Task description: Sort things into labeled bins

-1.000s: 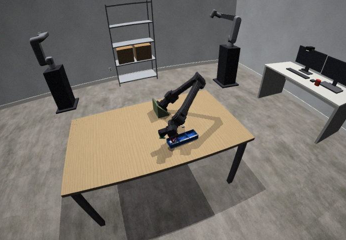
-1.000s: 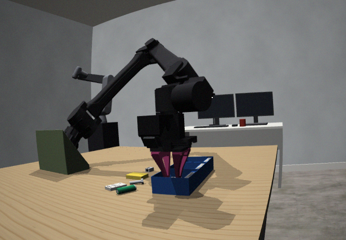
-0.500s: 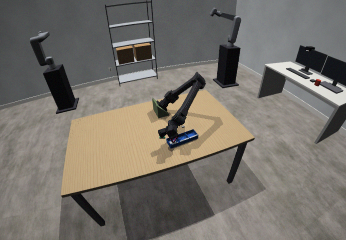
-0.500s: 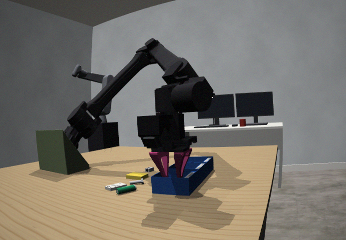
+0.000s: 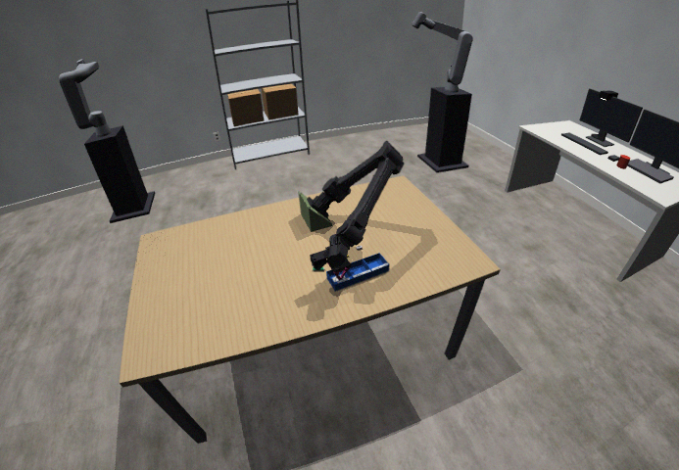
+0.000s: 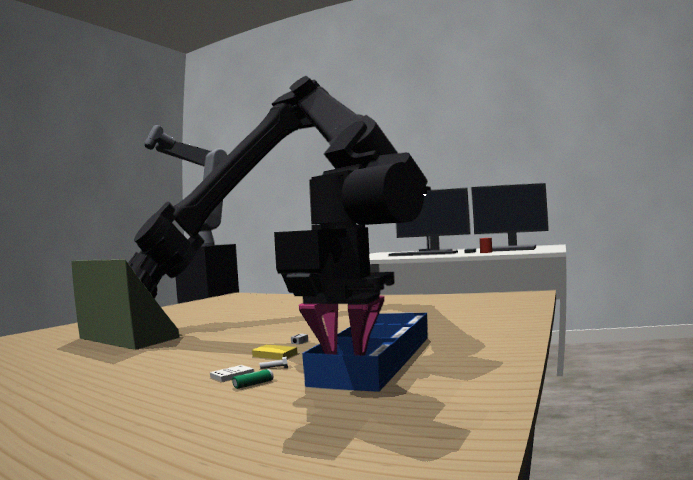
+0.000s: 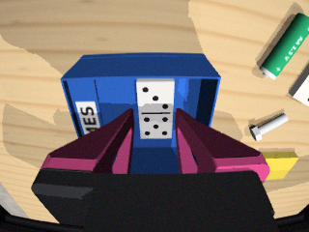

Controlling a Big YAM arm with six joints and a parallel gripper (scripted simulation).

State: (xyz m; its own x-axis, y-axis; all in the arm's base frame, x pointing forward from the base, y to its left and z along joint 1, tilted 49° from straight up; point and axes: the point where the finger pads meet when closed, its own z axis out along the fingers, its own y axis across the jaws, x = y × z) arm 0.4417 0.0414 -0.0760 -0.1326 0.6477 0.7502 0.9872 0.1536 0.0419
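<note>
A blue bin row (image 5: 363,278) (image 6: 341,370) (image 7: 145,68) has three compartments; the near label (image 7: 87,117) is partly hidden, ending in "ES". A white domino (image 7: 155,97) lies in that end compartment. My gripper (image 6: 345,352) (image 7: 154,115) is open, its pink fingers down in the compartment with a gap on each side of the domino. On the table beside the bins are a green AA battery (image 6: 252,378) (image 7: 288,43), another domino (image 6: 232,372) (image 7: 303,89), a bolt (image 6: 272,363) (image 7: 270,127), a yellow block (image 6: 274,352) (image 7: 282,165) and a small grey piece (image 6: 299,339).
A green wedge (image 5: 311,212) (image 6: 103,305) stands by the arm's base, behind the loose things. The bin walls stand close around my fingers. The table's front edge (image 5: 317,331) lies beyond the bins.
</note>
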